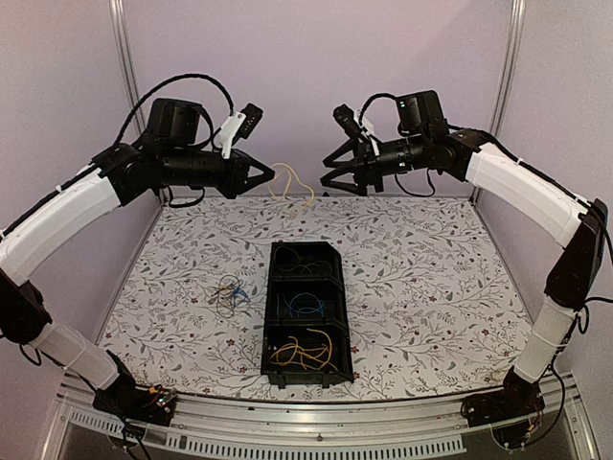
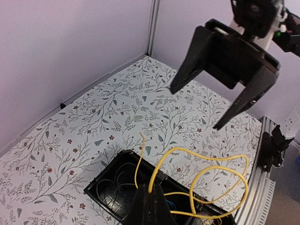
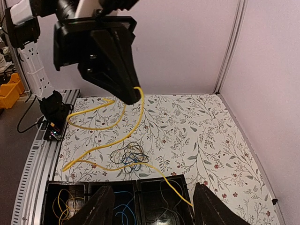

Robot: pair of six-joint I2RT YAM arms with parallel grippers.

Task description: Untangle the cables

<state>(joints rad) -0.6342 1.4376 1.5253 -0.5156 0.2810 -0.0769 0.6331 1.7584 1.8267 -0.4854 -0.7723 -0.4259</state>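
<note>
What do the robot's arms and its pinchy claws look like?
The left arm and the right arm have white covers on their long sections and black joints. Thick black cables loop along them. The left gripper and right gripper are black, each with two pointed, wedge-shaped fingers.

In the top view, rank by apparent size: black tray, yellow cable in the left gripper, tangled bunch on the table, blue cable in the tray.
1. black tray
2. yellow cable and tangled bunch: alike; the yellow one hangs higher, nearer the camera, so unranked
3. blue cable
</note>
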